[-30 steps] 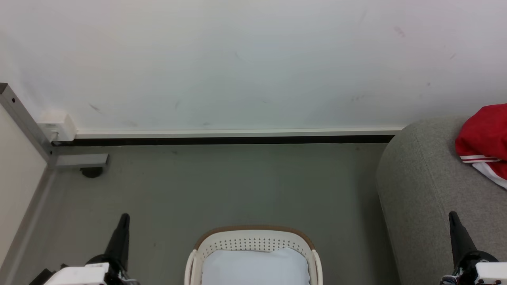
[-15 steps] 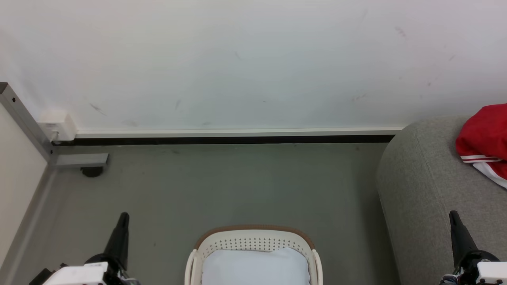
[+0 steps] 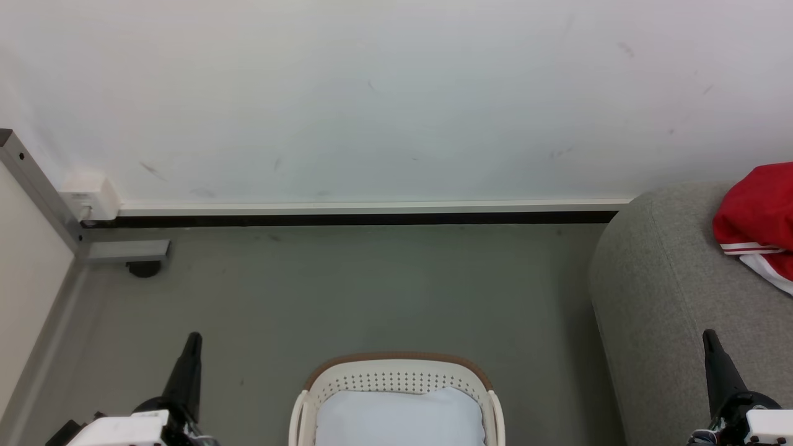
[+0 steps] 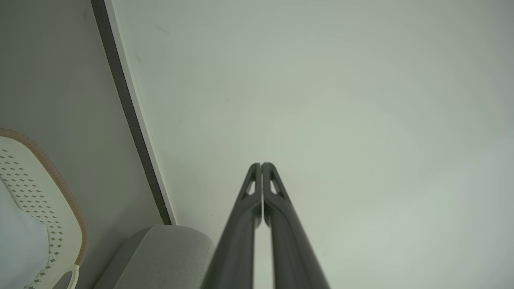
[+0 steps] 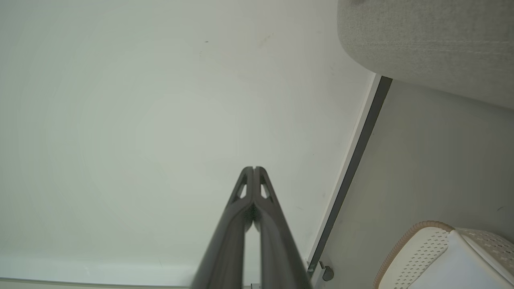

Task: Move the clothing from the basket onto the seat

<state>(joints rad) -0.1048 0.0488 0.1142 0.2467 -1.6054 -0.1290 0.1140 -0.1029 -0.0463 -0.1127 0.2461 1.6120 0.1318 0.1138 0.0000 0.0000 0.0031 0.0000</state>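
head view: pale pad [image 3: 399,416] in your basket [image 3: 396,367], clothing [image 3: 753,210] on the seat [image 3: 657,291]. left end effector [image 3: 193,339] and right end effector [image 3: 710,337] are pinched together, empty. likely done; check beneath the pad.

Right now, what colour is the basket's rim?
Brown. The basket's rim is clearest in the head view.

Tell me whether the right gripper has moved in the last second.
No. The right gripper keeps its tip over the same patch of the grey sofa as before.
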